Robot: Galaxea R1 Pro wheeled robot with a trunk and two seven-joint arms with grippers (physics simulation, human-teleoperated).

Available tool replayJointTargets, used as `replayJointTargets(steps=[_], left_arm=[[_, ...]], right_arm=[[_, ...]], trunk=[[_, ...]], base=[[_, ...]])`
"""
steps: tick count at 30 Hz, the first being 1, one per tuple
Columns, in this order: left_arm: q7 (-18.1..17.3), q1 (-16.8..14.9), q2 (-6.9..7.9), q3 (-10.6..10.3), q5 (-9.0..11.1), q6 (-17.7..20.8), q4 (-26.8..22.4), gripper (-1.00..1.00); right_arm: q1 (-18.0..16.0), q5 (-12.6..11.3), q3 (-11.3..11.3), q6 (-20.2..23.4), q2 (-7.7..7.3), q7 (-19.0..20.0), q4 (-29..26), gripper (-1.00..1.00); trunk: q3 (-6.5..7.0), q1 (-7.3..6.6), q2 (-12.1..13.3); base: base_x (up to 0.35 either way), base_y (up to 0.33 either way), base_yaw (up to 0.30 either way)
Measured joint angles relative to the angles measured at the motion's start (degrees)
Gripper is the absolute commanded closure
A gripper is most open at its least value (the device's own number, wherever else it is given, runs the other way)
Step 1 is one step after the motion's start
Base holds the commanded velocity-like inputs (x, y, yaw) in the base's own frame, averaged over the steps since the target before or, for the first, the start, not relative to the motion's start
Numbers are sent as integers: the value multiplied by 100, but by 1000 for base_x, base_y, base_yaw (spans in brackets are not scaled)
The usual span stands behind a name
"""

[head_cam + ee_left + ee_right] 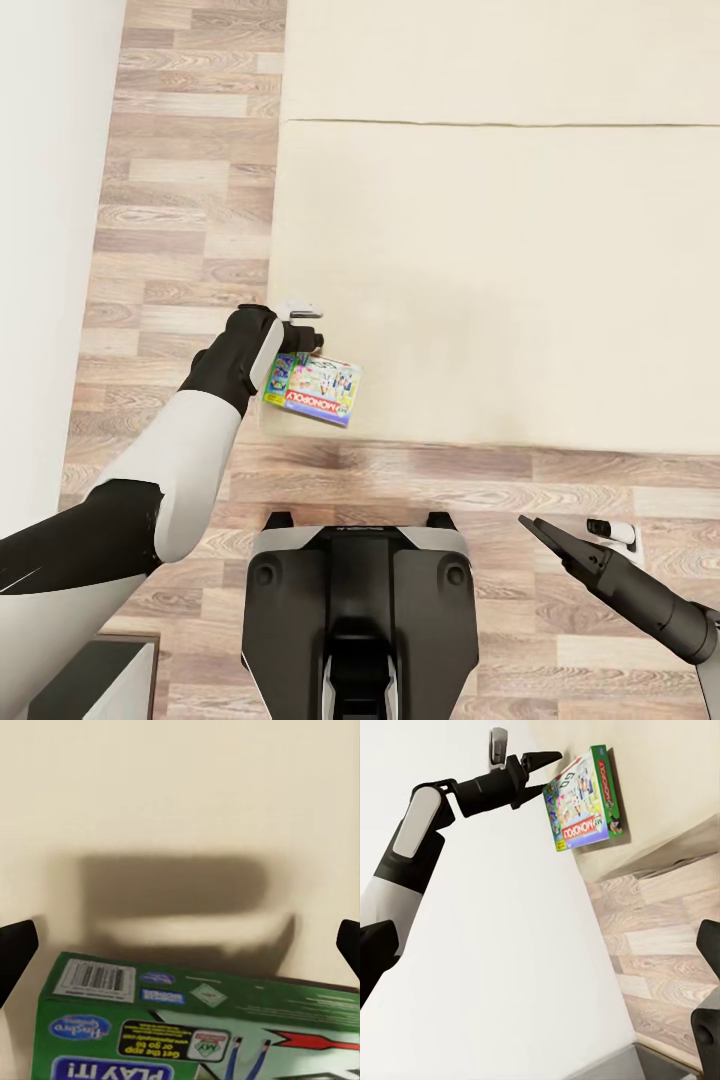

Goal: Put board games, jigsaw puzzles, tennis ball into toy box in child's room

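One board game, a flat Monopoly box with a green edge and bright print, lies on the near left corner of the bed. My left gripper hovers open just over the box's far left edge. In the left wrist view the box lies close below, and the dark fingertips stand wide apart with nothing between them. The right wrist view shows the same box with the left gripper beside it. My right gripper hangs open and empty over the floor at the lower right.
Wood-plank floor runs along the bed's left side and front. A white wall stands at the far left. My own base is close to the bed's front edge. A dark box corner sits at the lower left.
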Motion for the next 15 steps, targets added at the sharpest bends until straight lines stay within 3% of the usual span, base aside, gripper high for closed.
replayJointTargets(steps=[8, 15], left_arm=[[0, 0, 0, -1, 0, 0, 0, -100], [0, 0, 0, -1, -1, -1, 0, -100]], right_arm=[[0, -3, 0, -1, 3, 0, 7, -100], [0, -6, 0, -1, 3, 0, 8, -100]], trunk=[[0, 0, 0], [0, 1, 0]], base=[[-13, 0, 0], [-98, 0, 0]])
